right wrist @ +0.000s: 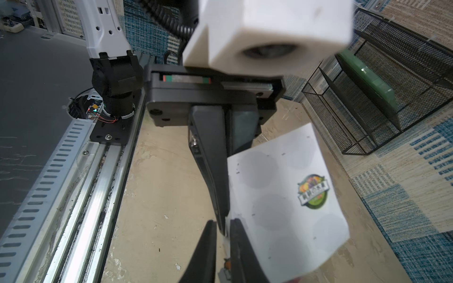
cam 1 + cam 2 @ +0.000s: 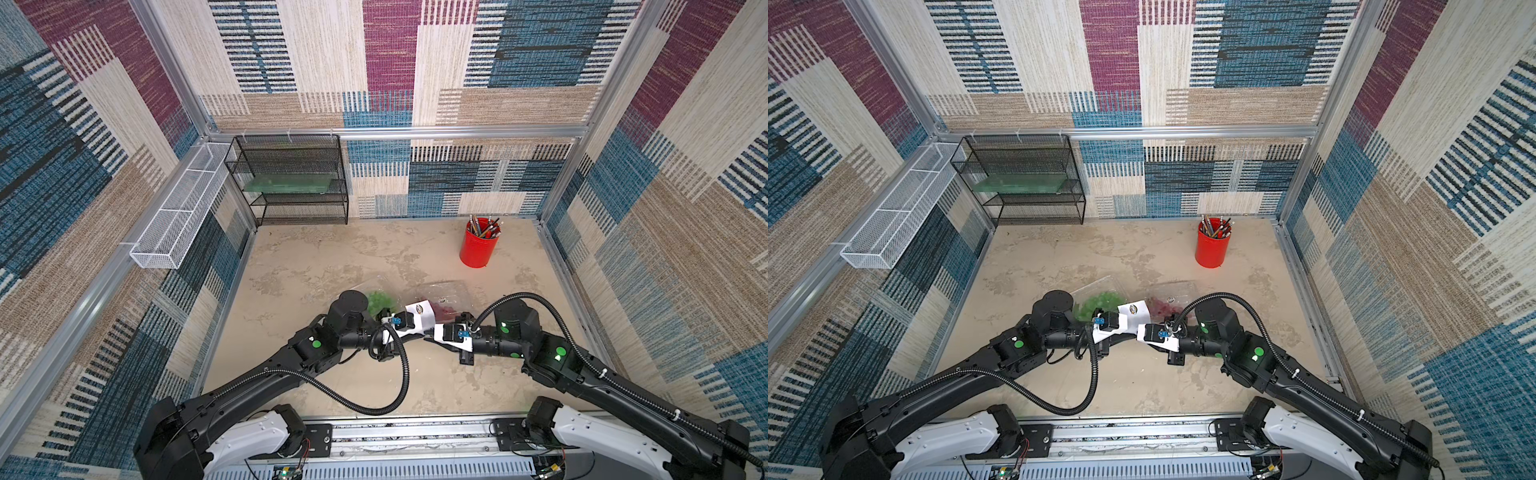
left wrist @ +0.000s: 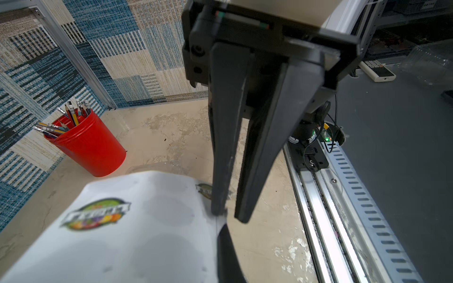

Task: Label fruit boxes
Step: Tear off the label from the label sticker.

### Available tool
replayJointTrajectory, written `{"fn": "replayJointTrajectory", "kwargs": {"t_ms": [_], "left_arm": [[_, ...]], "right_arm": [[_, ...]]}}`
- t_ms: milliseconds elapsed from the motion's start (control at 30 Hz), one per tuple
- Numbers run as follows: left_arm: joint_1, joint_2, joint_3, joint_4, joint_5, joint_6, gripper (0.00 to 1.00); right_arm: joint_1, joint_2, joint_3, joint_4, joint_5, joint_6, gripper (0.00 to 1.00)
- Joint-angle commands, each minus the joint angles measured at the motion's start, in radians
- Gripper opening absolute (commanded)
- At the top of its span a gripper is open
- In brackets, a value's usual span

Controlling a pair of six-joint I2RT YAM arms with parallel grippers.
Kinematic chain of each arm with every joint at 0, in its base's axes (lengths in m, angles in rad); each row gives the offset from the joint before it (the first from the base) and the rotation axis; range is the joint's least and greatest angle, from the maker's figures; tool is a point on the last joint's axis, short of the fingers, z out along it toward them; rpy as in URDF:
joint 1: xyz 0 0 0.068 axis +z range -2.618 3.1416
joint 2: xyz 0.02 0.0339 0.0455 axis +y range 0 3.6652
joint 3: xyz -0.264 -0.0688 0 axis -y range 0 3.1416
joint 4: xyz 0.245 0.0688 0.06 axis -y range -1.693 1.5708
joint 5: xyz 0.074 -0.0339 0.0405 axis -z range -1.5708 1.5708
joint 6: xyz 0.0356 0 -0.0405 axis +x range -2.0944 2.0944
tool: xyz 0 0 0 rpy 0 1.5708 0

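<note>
Left gripper (image 3: 229,216) is clamping the edge of the sticker sheet (image 1: 282,196), apparently steadying it aloft for peeling. Right gripper (image 1: 226,224) is straddling that edge; grip undeterminable. The green-grape box (image 2: 376,301) and red-grape box (image 2: 446,299) are lying just beyond the sheet.

Black arms (image 2: 241,395) (green dots (image 2: 316,343)); white bases (image 2: 249,436); ribbed cables (image 2: 405,374).

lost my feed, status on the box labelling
Left fingers shut on sticker sheet. Right fingers nearly closed at its edge, grip unclear. Green-grape box and red-grape box beyond, neither held. Pencil cup clear.
</note>
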Motion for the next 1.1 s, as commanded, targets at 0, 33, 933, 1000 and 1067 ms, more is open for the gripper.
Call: {"fn": "replayJointTrajectory", "kwargs": {"t_ms": [0, 33, 933, 1000, 1067], "left_arm": [[0.0, 0.0, 0.008, 0.003, 0.021, -0.004, 0.0], [0.0, 0.001, 0.005, 0.005, 0.023, -0.006, 0.0], [-0.002, -0.009, -0.001, 0.015, 0.012, -0.034, 0.24], [-0.001, -0.019, -0.015, 0.039, 0.006, -0.052, 0.31], [-0.001, -0.032, -0.033, 0.063, 0.006, -0.076, 0.35]], "right_arm": [[0.001, -0.002, -0.004, 0.038, 0.028, 0.011, 0.18], [0.002, -0.003, -0.005, 0.04, 0.027, 0.011, 0.18], [0.0, -0.014, -0.005, 0.019, 0.017, 0.007, 0.0], [0.001, -0.016, -0.007, 0.016, 0.017, 0.006, 0.0], [0.0, -0.018, -0.007, 0.013, 0.019, 0.007, 0.0]]}}
